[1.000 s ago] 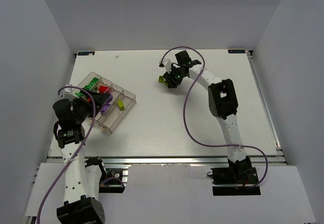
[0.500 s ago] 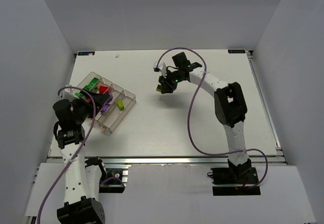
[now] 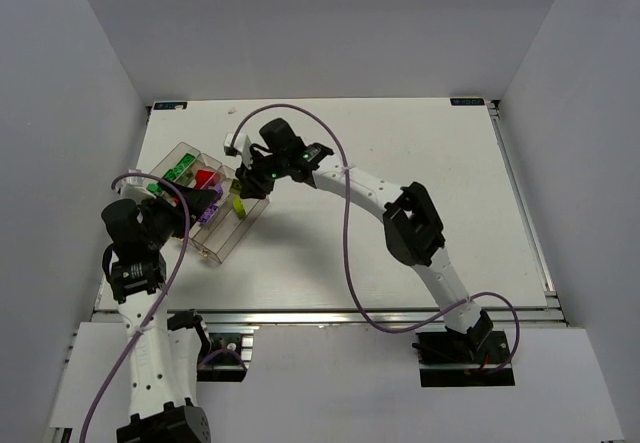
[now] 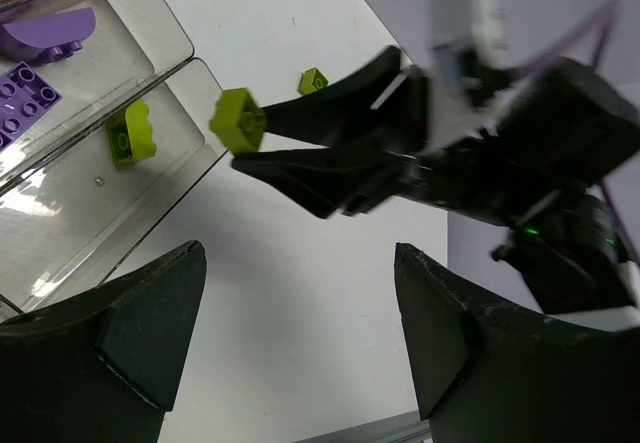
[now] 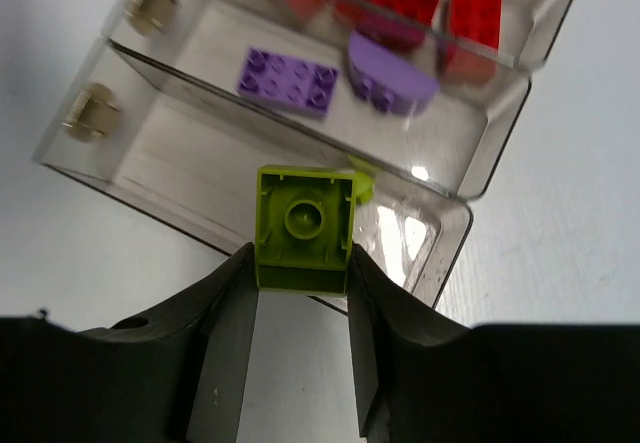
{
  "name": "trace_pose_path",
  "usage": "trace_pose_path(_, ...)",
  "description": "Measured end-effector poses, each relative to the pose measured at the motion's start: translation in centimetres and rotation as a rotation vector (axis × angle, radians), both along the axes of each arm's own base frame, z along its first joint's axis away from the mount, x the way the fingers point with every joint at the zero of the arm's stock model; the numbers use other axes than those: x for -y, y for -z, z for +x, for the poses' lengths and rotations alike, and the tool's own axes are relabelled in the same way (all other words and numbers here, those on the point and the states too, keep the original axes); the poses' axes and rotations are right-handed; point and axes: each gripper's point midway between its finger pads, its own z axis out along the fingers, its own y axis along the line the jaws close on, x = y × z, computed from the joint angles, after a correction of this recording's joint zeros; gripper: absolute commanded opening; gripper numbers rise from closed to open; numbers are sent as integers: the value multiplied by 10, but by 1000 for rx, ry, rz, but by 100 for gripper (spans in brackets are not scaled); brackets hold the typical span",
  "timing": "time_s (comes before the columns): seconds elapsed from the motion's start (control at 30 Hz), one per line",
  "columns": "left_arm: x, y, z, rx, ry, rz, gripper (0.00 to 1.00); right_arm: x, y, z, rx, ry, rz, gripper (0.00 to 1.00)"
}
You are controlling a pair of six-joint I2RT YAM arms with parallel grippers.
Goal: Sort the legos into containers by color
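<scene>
Your right tool is pinching a yellow-green brick over the tray's end compartment, left-centre of the top view. Your left tool is spread wide, holding nothing.

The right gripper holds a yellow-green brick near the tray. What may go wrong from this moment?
1. The yellow-green brick, pinched in the right gripper, hangs over the tray at its outer wall; released here, it may bounce out onto the table.
2. The neighbouring compartment holds purple bricks; overshooting the divider would mix colours.
3. The open left gripper waits close by, so the arms might touch.
</scene>
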Motion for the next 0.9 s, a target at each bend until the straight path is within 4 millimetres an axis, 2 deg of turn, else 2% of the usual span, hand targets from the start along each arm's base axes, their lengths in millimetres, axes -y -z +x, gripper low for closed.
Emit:
trace_pose_path(0.07,0,-1,-2,1,-1,8,85,0,26,7,-30,46,-42,8)
trace_pose_path(0.13,0,-1,-3,-1,0,17,85,2,49,12,-48,82,-83,10)
trace_pose_path(0.23,0,1,-4,-11,3,24,85,5,68,17,-53,116,-122,13)
trace_pose_path(0.33,0,3,-5,-19,5,30,85,4,69,19,-39,130,-127,18)
trace_pose_path(0.37,0,4,-6,-22,5,30,85,2,67,20,-31,131,-120,24)
trace_pose_path(0.4,0,5,-6,-24,4,31,85,1,67,20,-26,133,-117,24)
trace_pose_path(0.5,0,5,-7,-26,5,32,85,1,67,22,-16,140,-118,39)
trace_pose_path(0.57,0,5,-7,-24,5,34,85,1,67,23,-8,142,-120,58)
trace_pose_path(0.6,0,5,-8,-23,5,35,86,1,67,23,-7,142,-120,58)
trace_pose_path(0.63,0,5,-8,-23,5,36,85,1,67,24,-1,142,-122,63)
trace_pose_path(0.8,0,4,-10,-29,4,39,86,4,67,28,6,151,-125,65)
trace_pose_path(0.9,0,1,-10,-23,4,42,86,13,64,32,-4,171,-120,60)
